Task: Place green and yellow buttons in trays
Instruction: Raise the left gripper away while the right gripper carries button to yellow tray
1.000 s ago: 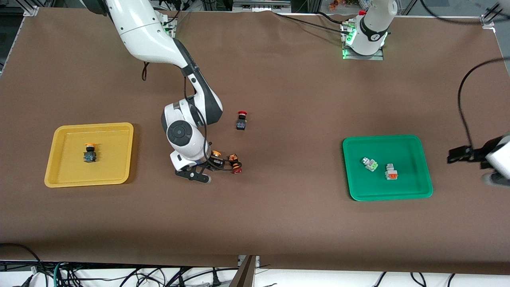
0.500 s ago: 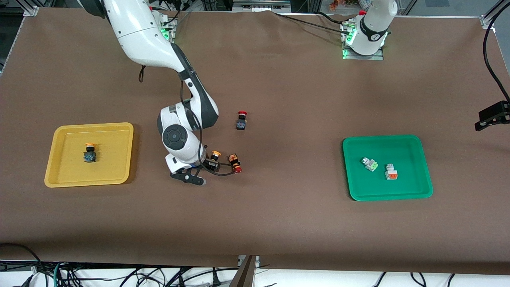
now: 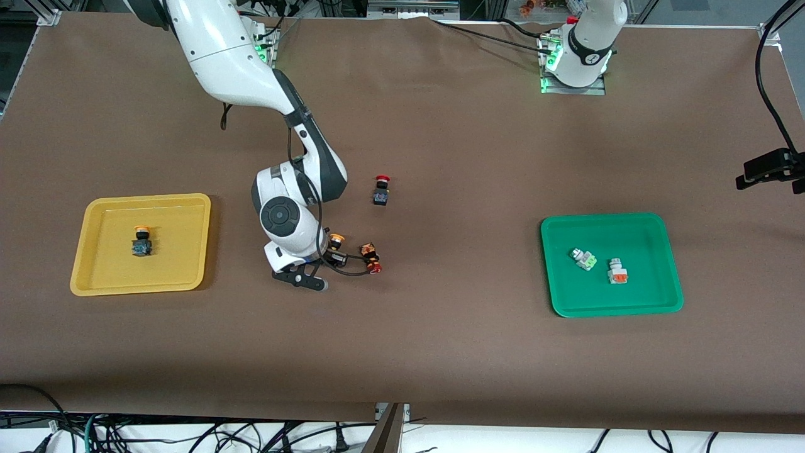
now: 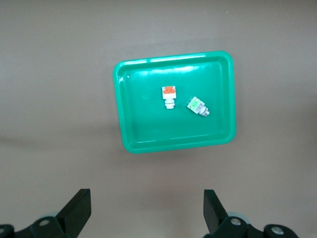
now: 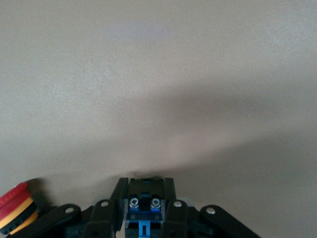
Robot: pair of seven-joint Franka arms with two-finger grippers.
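The right gripper (image 3: 334, 255) was down at the table (image 3: 440, 352), its fingers (image 5: 171, 210) closed on a yellow button (image 3: 338, 240). A red switch (image 3: 373, 263) lay just beside it, another (image 3: 381, 189) a little off. Toward its arm's end of the table, the yellow tray (image 3: 94, 280) held a second yellow button (image 3: 141, 241). The left gripper (image 4: 147, 218) hung wide open, high above the table, the green tray (image 3: 670, 296) with both white buttons (image 3: 583, 258) below it.

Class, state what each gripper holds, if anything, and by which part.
The right gripper is shut on the yellow button, clamping its black-blue body. The left gripper is open over the table, holding nothing.
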